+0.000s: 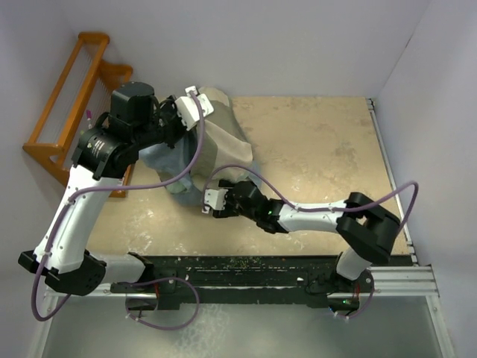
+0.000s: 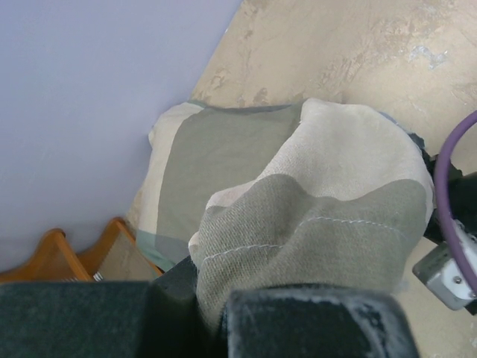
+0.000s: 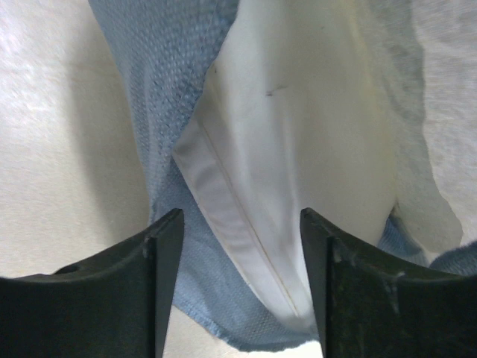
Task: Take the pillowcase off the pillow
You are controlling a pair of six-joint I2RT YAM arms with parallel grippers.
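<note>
My right pincer [image 3: 242, 253] stands wide, astride the pillow [image 3: 298, 112] corner jutting toward it from the pillowcase [image 3: 149, 74] mouth; my left pincer [image 2: 212, 302] clamps bunched pillowcase beyond, far-left high above the bench [image 1: 320, 149]; right arm is nearer the pillow.

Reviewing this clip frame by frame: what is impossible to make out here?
- Every view: the pillowcase covers the pillow, except for one white corner in the right wrist view.
- Right wrist view: it is unclear whether the right gripper pinches that corner, because cloth fills the gap.
- Top view: the fingertips of the left gripper are hidden by its own wrist.
- Top view: the wooden rack is partly hidden behind the left arm.
</note>
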